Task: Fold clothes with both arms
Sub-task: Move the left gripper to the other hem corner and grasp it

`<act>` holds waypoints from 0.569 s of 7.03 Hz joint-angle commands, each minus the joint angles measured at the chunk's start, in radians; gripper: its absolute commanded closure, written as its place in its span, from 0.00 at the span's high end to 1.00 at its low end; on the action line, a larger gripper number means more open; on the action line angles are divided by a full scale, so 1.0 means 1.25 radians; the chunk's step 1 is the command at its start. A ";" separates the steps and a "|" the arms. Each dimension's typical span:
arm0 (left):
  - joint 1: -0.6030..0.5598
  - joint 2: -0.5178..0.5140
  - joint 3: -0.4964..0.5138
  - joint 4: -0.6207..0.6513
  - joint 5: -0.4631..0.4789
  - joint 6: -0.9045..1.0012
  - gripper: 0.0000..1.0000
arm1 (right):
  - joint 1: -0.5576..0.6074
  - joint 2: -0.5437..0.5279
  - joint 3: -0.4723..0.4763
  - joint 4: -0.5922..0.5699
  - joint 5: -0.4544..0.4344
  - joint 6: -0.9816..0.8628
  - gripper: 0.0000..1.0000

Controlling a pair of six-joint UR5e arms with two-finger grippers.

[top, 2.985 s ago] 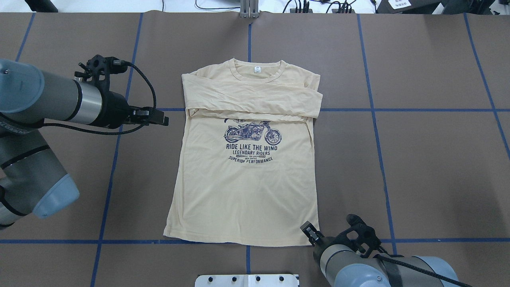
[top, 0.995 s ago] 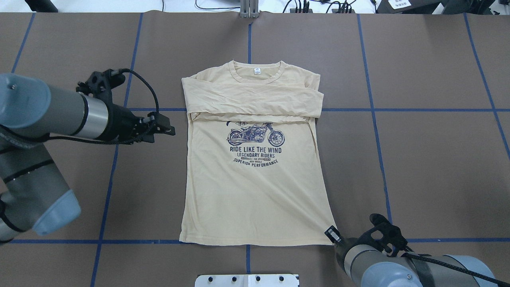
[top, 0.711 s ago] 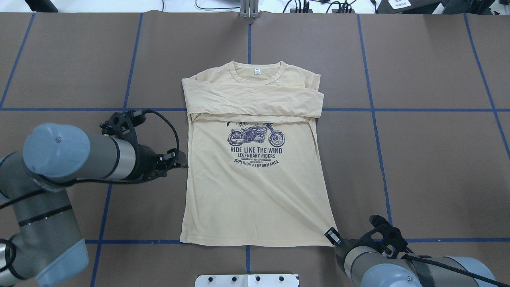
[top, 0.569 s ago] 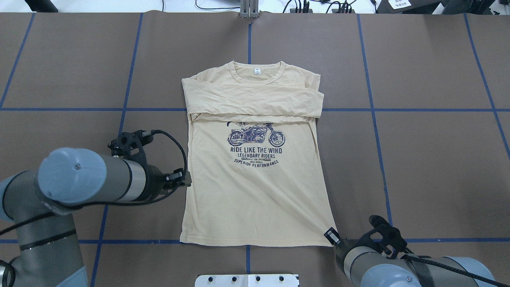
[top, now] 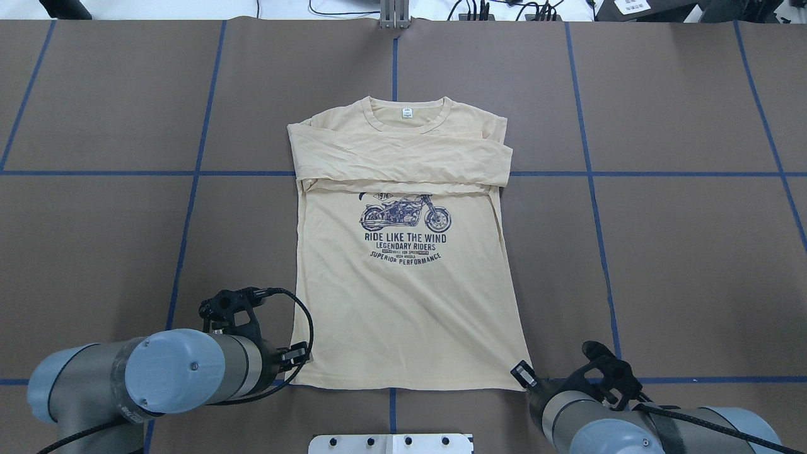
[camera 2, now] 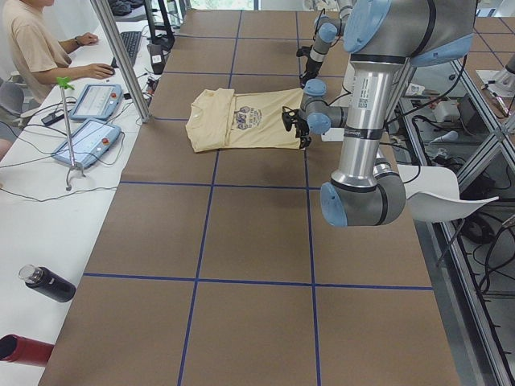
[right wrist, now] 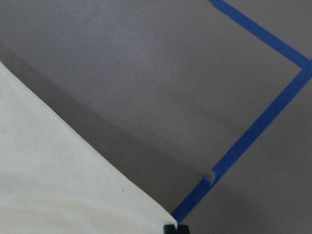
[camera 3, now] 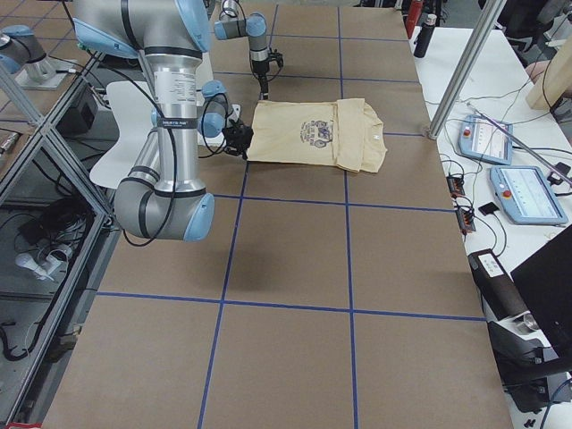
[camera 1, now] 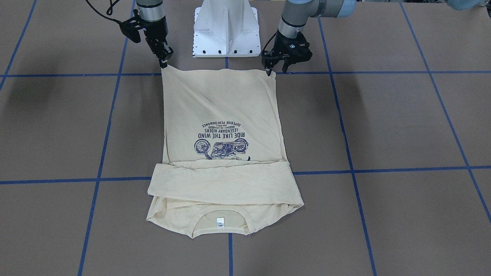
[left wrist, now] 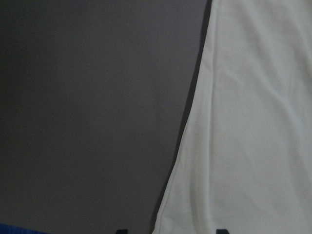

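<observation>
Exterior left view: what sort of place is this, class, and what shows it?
Probably a robotics lab: left arm and right arm at a T-shirt on a tape-gridded table, a person seated beside control pendants.

Overhead and front views face each other, sharing the T-shirt (top: pixel 403 315).

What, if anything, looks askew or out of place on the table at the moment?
Only the T-shirt: its hem corner at the right gripper is drawn outward, so that side flares while the side by the left gripper runs straighter. Nothing is spilled or damaged.
</observation>
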 commanded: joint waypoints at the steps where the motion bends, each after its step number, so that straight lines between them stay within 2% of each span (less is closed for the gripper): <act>1: 0.013 0.000 0.007 0.000 0.004 -0.003 0.59 | 0.000 -0.001 0.000 0.000 0.002 -0.001 0.00; 4: 0.014 -0.011 0.033 -0.003 0.003 -0.001 0.59 | 0.001 -0.002 -0.001 0.000 0.002 -0.001 0.00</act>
